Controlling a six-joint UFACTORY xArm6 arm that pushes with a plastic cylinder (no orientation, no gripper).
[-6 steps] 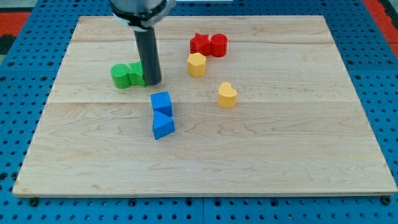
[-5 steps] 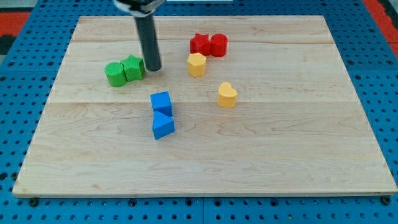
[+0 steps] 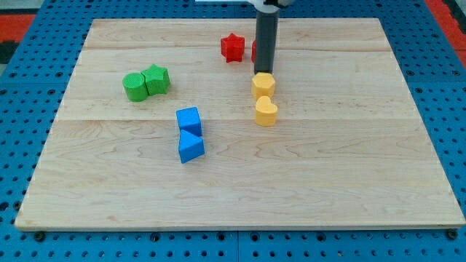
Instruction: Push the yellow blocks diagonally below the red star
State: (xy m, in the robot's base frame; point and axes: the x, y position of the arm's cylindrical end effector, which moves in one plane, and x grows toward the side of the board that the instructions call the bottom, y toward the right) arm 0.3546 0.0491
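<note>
The red star (image 3: 232, 47) lies near the view's top centre. A yellow hexagonal block (image 3: 263, 85) sits below and to the right of it, and a yellow heart block (image 3: 266, 112) lies just below that one, nearly touching. My tip (image 3: 263, 72) stands at the top edge of the yellow hexagonal block, touching it. The rod hides most of a red round block (image 3: 255, 51) just right of the star.
A green round block (image 3: 134, 86) and a green star block (image 3: 156, 78) sit together at the view's left. Two blue blocks (image 3: 188, 119) (image 3: 191, 146) lie stacked in a column left of centre. The wooden board (image 3: 408, 182) ends in blue pegboard all round.
My tip has moved right from beside the green blocks to the yellow hexagonal block. That block has slid down and right, next to the yellow heart. The red star has shifted slightly.
</note>
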